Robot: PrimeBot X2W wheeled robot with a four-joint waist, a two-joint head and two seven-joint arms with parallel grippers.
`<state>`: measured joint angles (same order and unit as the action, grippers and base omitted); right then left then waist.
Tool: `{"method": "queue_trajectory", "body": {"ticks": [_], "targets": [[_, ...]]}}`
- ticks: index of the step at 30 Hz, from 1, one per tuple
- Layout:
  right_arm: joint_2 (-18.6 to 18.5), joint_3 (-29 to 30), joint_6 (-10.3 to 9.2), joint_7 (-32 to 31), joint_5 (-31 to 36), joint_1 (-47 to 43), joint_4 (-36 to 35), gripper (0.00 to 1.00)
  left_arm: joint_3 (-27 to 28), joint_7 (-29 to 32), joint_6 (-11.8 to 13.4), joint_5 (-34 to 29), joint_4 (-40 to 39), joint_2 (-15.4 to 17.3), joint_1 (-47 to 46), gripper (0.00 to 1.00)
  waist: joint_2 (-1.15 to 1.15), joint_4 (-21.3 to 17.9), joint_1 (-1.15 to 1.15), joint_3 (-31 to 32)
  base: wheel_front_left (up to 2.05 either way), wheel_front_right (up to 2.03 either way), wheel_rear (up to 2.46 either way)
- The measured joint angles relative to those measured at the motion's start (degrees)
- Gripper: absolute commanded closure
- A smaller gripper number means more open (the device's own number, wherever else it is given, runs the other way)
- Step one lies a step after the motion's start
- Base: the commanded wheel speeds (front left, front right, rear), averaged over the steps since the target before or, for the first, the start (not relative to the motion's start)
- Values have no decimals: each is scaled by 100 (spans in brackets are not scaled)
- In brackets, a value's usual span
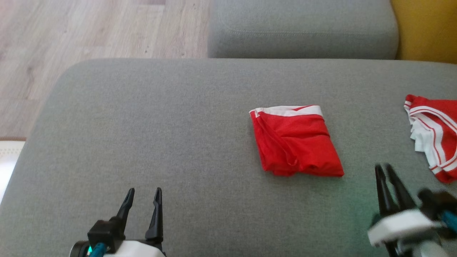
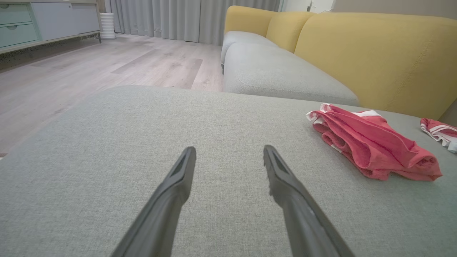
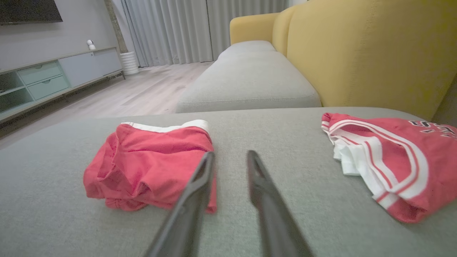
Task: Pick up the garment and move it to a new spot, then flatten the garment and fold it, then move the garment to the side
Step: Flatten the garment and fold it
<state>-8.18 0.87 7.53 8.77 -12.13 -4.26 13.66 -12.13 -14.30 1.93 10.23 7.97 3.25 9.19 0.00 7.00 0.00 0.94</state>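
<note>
Folded red garment (image 1: 296, 142) lies flat on the grey cushion (image 1: 142, 125). Left pincer (image 1: 144, 191) sits well to its left, spread wide, empty. Right pincer (image 1: 382, 167) hovers just right of it, partly open, holding nothing.

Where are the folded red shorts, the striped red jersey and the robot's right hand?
Folded red cloth shorts (image 1: 296, 142): head view, middle of cloth.
Red-and-white striped cloth jersey (image 3: 392, 160): right wrist view, red middle.
Right hand (image 1: 382, 167): head view, between its dark fingertips.
</note>
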Motion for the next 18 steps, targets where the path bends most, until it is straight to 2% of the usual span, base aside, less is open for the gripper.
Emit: {"method": "queue_trajectory", "body": {"ticks": [5, 10, 14, 18], "targets": [[-9, -439, 0, -285, 111, 900, 308, 100, -49, 0, 12, 60, -63, 0, -39, 0, 0, 55, 0, -236, 0, 0, 0], [53, -996, 0, -452, 345, 1909, 1250, 100, -303, 0, 67, 198, -68, -7, -443, 0, 0, 141, 2, -616, 0, 0, 0], [126, -1207, 0, -419, 453, 2243, 2042, 100, -447, 0, 152, 268, -68, -16, -641, 0, 0, 309, 1, -796, 0, 0, 0], [261, -1589, 0, -194, 468, 2405, 2516, 100, -552, 0, 221, 313, -56, -16, -657, 0, 0, 486, 1, -923, 0, 0, 0]]}}
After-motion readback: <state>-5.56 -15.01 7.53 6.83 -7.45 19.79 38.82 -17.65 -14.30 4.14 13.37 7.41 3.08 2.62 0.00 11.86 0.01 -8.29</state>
